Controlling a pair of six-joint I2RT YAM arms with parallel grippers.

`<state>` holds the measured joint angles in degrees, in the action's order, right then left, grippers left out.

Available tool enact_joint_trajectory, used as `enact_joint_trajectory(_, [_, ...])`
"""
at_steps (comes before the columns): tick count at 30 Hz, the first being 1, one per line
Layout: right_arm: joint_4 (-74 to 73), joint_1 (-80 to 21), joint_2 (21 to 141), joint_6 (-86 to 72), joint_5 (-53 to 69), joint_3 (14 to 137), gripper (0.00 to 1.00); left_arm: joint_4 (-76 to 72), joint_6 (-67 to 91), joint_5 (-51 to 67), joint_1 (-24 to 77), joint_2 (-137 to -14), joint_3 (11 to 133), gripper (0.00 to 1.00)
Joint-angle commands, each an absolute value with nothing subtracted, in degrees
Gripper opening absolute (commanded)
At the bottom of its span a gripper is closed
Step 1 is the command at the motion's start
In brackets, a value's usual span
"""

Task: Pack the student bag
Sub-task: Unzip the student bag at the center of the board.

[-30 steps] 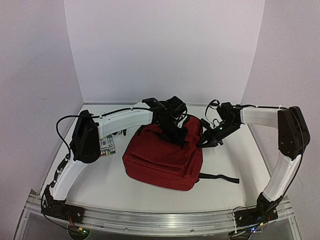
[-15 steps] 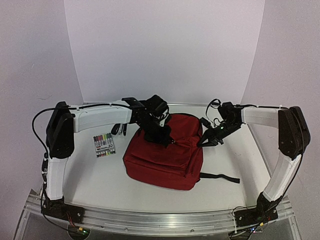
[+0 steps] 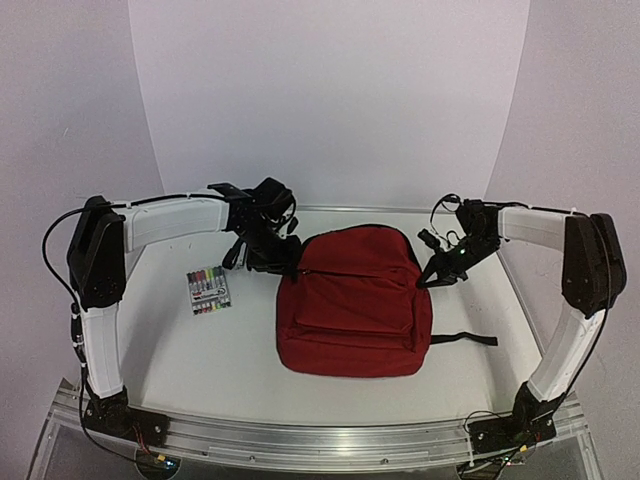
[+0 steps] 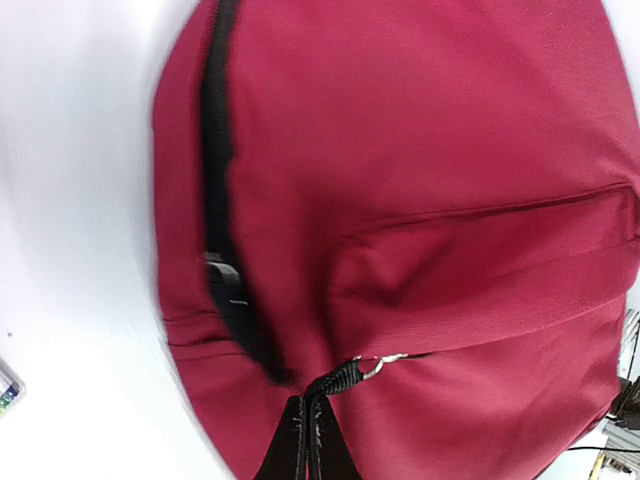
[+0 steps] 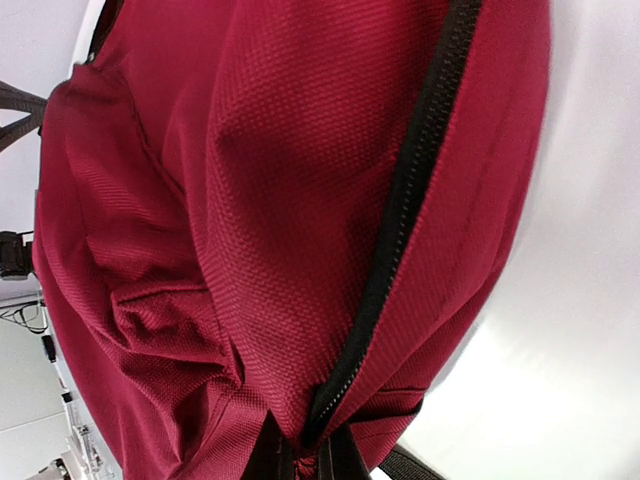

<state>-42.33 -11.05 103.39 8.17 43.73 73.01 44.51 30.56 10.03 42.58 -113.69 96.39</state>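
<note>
Left gripper (image 4: pixel 307 415) pinching zip pull (image 4: pixel 345 377), student bag (image 3: pixel 352 300), marker pack (image 3: pixel 209 290)

The student bag (image 4: pixel 450 150) runs off both wrist views' edges, its outline blurred. Print on the marker pack (image 3: pixel 209 290) is too small to read.

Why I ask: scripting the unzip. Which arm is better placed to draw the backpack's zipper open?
Left. The left end effector is shut on the black zipper pull cord of the red backpack; the right end effector only pinches fabric beside the zipper, so it likely suits bracing.
</note>
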Motion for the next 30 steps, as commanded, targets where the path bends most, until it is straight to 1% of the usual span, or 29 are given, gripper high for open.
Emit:
enact_joint_trajectory(1, [-47.4, -5.0, 104.2, 14.3, 32.2, 76.9, 0.00, 47.9, 32.0, 6.1, 40.0, -109.1, 91.9, 0.00])
enact_joint_trajectory(5, [-48.0, -2.8, 107.7, 16.6, 30.5, 81.2, 0.00, 48.0, 30.3, 9.7, 40.3, -107.9, 88.7, 0.00])
enact_joint_trajectory(8, [-48.3, -2.8, 109.6, 16.9, 32.1, 84.5, 0.00, 46.0, 27.3, 14.3, 43.0, -107.8, 88.0, 0.00])
enact_joint_trajectory(13, [-51.9, -4.0, 112.1, 16.9, 37.4, 91.0, 0.00, 44.0, 23.7, 18.6, 49.7, -110.7, 92.4, 0.00])
enact_joint_trajectory(15, [-52.7, -5.6, 111.0, 17.1, 38.8, 91.3, 0.00, 42.1, 24.8, 19.1, 50.2, -111.5, 94.1, 0.00])
enact_joint_trajectory(21, [-53.0, -10.9, 106.6, 17.6, 38.7, 87.0, 0.00, 41.0, 25.7, 18.6, 50.1, -113.2, 99.8, 0.00])
enact_joint_trajectory(25, [-55.5, -11.0, 105.1, 20.7, 34.4, 87.5, 0.26, 42.2, 25.2, 19.3, 50.0, -113.8, 101.1, 0.00])
enact_joint_trajectory(26, [-56.2, -11.0, 104.4, 22.2, 33.1, 88.1, 0.34, 42.1, 25.3, 19.2, 49.9, -113.8, 100.8, 0.00])
enact_joint_trajectory(28, [-56.5, -11.0, 102.3, 24.6, 30.9, 89.6, 0.54, 41.7, 25.9, 19.4, 49.5, -113.6, 100.4, 0.00])
enact_joint_trajectory(30, [-56.3, -11.0, 100.6, 25.9, 30.6, 90.8, 0.67, 40.3, 26.8, 20.1, 48.9, -113.3, 100.1, 0.00])
